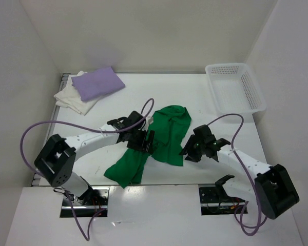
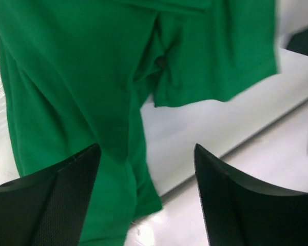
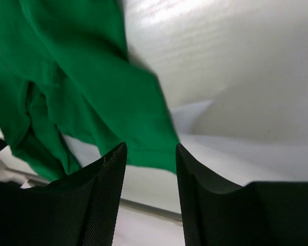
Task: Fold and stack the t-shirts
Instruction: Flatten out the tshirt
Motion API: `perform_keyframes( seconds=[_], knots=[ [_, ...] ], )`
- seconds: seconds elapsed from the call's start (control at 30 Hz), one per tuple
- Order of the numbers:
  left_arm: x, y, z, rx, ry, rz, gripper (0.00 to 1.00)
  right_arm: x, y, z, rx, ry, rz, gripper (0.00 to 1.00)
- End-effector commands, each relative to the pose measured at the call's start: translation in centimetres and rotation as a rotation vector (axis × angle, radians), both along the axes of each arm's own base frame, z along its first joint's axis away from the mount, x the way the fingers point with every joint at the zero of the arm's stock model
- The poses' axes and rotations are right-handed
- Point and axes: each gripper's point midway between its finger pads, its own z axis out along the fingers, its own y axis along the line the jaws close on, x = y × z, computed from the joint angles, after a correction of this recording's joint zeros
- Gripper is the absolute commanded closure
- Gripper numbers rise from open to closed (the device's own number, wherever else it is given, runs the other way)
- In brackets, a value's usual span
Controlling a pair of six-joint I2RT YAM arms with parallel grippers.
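Observation:
A bright green t-shirt (image 1: pixel 164 138) lies crumpled in a long strip across the table's middle, running from back centre to front left. My left gripper (image 1: pixel 145 141) hovers over its left side, open, with green cloth (image 2: pixel 82 102) below the fingers and nothing between them. My right gripper (image 1: pixel 191 151) sits just off the shirt's right edge, open and empty, the green hem (image 3: pixel 138 148) lying beyond its fingertips. At the back left a folded lavender t-shirt (image 1: pixel 97 83) rests on a white t-shirt (image 1: pixel 72 101).
A white perforated basket (image 1: pixel 236 88) stands at the back right corner of the table (image 1: pixel 195 97). Purple cables loop from both arms. The table's front edge (image 2: pixel 256 133) runs under the green shirt's front left end.

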Motion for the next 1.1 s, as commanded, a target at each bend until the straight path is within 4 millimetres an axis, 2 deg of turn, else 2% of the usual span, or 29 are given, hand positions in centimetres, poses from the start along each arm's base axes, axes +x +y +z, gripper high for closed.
perform_keyframes(
  seconds=[0.0,0.03,0.1,0.13,0.2,0.23,0.37,0.47,0.53,0.57,0.6,0.67,0.7,0.73,0.77,0.8,0.83,0.87,0.9,0.93,0.97,1.0,1.07],
  knots=[
    [1.2,0.0,-1.9,0.101,-0.028,-0.007,0.21,-1.3,0.0,0.2,0.042,0.008,-0.088,0.51],
    [1.8,0.6,-2.7,0.145,-0.042,0.015,0.28,-1.4,0.0,0.7,0.059,-0.013,-0.096,0.51],
    [2.6,1.1,-3.2,0.187,-0.063,0.038,0.45,-2.8,0.0,0.0,0.071,0.022,-0.107,0.49],
    [3.3,1.2,-2.9,0.202,-0.089,0.054,0.6,-3.2,0.1,-0.3,0.076,0.03,-0.11,0.49],
    [3.7,1.2,-2.9,0.211,-0.1,0.05,0.72,-4.4,0.2,-1.1,0.073,0.057,-0.103,0.49],
    [3.7,1.2,-2.9,0.211,-0.1,0.05,0.81,-4.7,0.2,-1.4,0.073,0.07,-0.107,0.49],
    [5.5,3.1,-3.5,0.237,-0.107,0.09,0.94,-4.8,0.4,-1.9,0.087,0.073,-0.111,0.49],
    [7.8,3.6,-2.4,0.233,-0.159,0.097,0.95,-4.4,0.4,-2.4,0.076,0.076,-0.117,0.49],
    [10.3,4.4,-1.4,0.213,-0.212,0.13,0.98,-3.5,0.9,-2.2,0.09,0.055,-0.115,0.6],
    [11.7,4.5,-0.8,0.204,-0.235,0.145,1.0,-3.5,0.9,-2.7,0.08,0.07,-0.116,0.65],
    [13.6,5.5,-0.3,0.198,-0.258,0.183,1.0,-3.1,1.2,-2.6,0.083,0.065,-0.116,0.78],
    [16.3,6.7,-0.9,0.244,-0.284,0.196,1.0,-2.0,1.8,-2.2,0.08,0.047,-0.094,0.88],
    [19.7,7.4,1.3,0.224,-0.339,0.256,1.0,-1.4,2.0,-1.6,0.085,0.027,-0.098,0.96],
    [21.2,7.8,-0.2,0.224,-0.299,0.265,1.0,0.0,2.6,-0.2,0.095,-0.02,-0.089,0.99],
    [22.7,6.9,0.4,0.154,-0.291,0.251,0.98,0.7,2.8,0.6,0.097,-0.049,-0.085,1.0],
    [24.1,7.0,0.9,0.142,-0.291,0.259,0.96,1.7,2.6,1.3,0.08,-0.077,-0.104,1.0],
    [27.7,6.0,3.5,0.105,-0.363,0.262,0.92,2.8,3.0,3.3,0.08,-0.115,-0.1,1.0],
    [28.8,5.5,4.8,0.089,-0.376,0.258,0.8,3.2,2.9,4.0,0.063,-0.137,-0.09,1.0],
    [30.1,5.0,4.8,0.087,-0.379,0.258,0.76,4.0,2.5,4.9,0.057,-0.161,-0.103,1.0],
    [31.2,4.6,6.5,0.072,-0.409,0.262,0.75,4.8,2.0,6.2,0.058,-0.179,-0.118,1.0],
    [32.7,3.6,10.5,0.014,-0.48,0.255,0.73,5.1,1.6,6.7,0.05,-0.193,-0.117,1.0],
    [32.3,3.4,10.7,0.007,-0.458,0.241,0.69,5.3,1.2,7.7,0.057,-0.219,-0.124,1.0],
    [32.3,4.2,12.6,-0.032,-0.481,0.283,0.69,4.9,0.7,8.6,0.057,-0.232,-0.126,1.0]
  ],
)
